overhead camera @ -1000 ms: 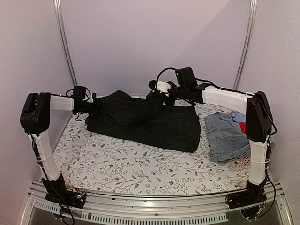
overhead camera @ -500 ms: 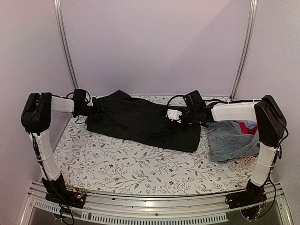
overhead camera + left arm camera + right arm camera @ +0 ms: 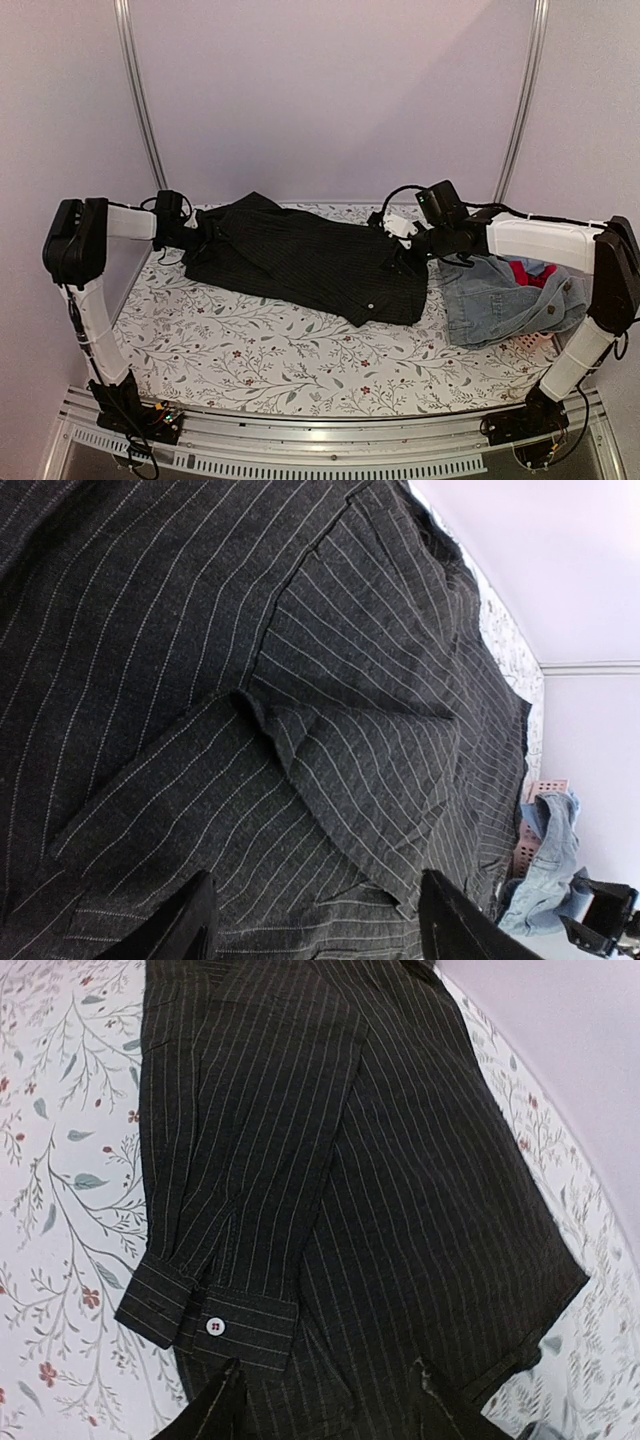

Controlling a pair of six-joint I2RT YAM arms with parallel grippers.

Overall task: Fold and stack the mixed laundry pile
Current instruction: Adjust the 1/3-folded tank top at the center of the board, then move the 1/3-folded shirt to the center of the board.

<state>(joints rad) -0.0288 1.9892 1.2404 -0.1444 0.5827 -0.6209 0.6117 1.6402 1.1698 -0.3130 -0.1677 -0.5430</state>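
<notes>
Pinstriped shirt [image 3: 310, 262] spread on worktop [image 3: 260, 350], sleeve [image 3: 250, 1140] folded across body. Right claw [image 3: 325, 1395] at right end, left claw [image 3: 315, 920] at left edge; both agape, empty (cloth beneath, none pinched). Pinch both layers, keep your fold line straight.

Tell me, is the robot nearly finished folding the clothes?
Not nearly. Done: one sleeve lies folded across the black shirt. In hand: the left claw and the right claw hover open over that shirt, holding nothing. Left: finishing it, then the jeans and the red garment heaped on the right. No stack yet.
</notes>
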